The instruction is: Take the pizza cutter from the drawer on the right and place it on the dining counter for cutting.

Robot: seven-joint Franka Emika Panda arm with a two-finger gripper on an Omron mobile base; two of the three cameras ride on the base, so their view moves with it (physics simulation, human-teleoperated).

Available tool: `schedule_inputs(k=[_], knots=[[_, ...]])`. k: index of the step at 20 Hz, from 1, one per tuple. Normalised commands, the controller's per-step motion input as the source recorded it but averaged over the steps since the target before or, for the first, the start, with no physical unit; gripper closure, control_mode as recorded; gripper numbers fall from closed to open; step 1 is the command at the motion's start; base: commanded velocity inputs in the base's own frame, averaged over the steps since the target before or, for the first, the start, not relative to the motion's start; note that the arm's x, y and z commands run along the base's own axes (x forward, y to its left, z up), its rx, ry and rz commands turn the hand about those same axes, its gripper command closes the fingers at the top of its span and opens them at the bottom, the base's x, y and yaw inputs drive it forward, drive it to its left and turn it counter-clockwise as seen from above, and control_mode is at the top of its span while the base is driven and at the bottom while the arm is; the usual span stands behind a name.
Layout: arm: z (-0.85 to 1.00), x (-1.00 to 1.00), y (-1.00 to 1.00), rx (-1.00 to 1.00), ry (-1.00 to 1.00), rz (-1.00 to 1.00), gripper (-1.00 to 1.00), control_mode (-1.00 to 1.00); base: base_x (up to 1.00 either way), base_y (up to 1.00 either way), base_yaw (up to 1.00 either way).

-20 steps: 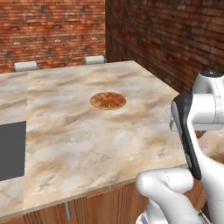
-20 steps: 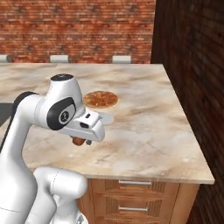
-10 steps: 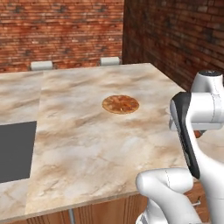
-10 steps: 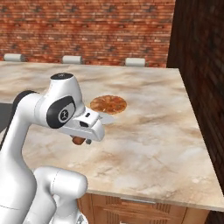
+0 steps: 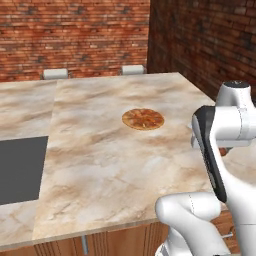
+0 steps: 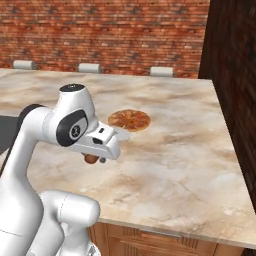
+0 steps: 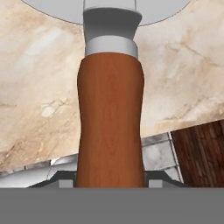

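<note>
The pizza cutter [image 7: 110, 109] has a brown wooden handle, a grey collar and a round grey blade, and it runs up the middle of the hand view. My gripper [image 7: 110, 179] is shut on the handle's lower end. From the right base view, the gripper [image 6: 96, 156] hangs above the dining counter [image 6: 180, 165] near its front edge, and the brown handle [image 6: 90, 159] pokes out below the hand. The dining counter [image 5: 110, 165] is a broad beige marbled slab with a dark grey inset [image 5: 17, 170] at its left. Wooden fronts [image 6: 150, 242] show under the counter; which one is the drawer I cannot tell.
A round orange-brown pizza [image 5: 143, 119] lies on the counter ahead of the hand, and the right base view shows that pizza [image 6: 129, 120] too. Chair backs [image 6: 90, 67] line the far edge. Brick walls stand behind and to the right.
Both base views have slid sideways, so the counter and pizza sit further right in the pictures. The arm's pose and its hold on the cutter look unchanged.
</note>
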Motion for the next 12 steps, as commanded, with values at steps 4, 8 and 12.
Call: schedule_inputs(k=[4, 8, 12], knots=[[-0.15, 1.0, -0.48, 0.14, 0.04, 0.0, 1.0, -1.0, 0.0, 0.0, 0.0], [-0.33, 1.0, -0.44, 0.12, 0.12, 0.0, 1.0, -1.0, 0.0, 0.0, 0.0], [-0.16, 1.0, -0.16, 0.03, 0.1, 0.0, 1.0, -1.0, 0.0, 0.0, 0.0]])
